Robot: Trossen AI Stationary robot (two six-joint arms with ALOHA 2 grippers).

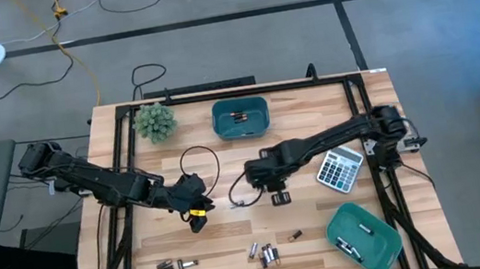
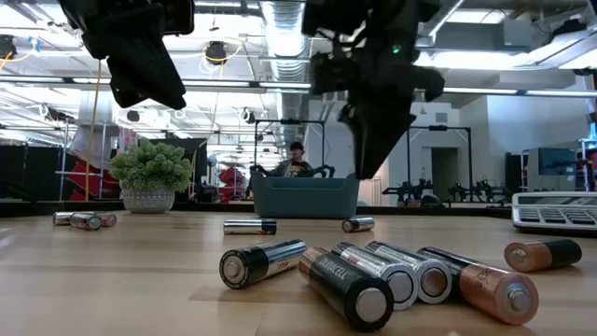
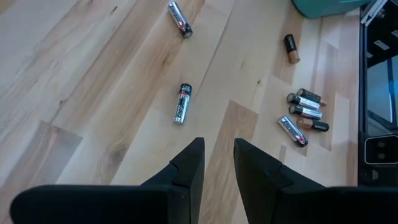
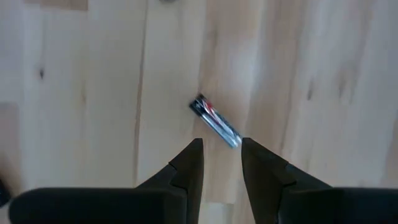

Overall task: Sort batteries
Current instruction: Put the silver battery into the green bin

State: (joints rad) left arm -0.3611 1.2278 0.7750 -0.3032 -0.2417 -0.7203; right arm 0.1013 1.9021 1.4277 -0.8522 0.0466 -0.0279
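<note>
Grey floor (image 1: 238, 51) around the light wooden worktop (image 1: 227, 248); dark seam lines cross it. Yellow cable (image 1: 70, 45) at 11 o'clock. Far side: ceiling strip lights (image 2: 284, 19) (bright), seated person (image 2: 296, 161), gym-like racks (image 2: 438, 177) at 3 o'clock.

One brand can be read with certainty here. The batteries (image 2: 364, 280) lying closest in the low view carry some pale lettering on a dark body, and on one it reads DURACELL. The calculator (image 1: 339, 169) near the right gripper (image 1: 277, 192) has keys, yet their signs are too small.
</note>
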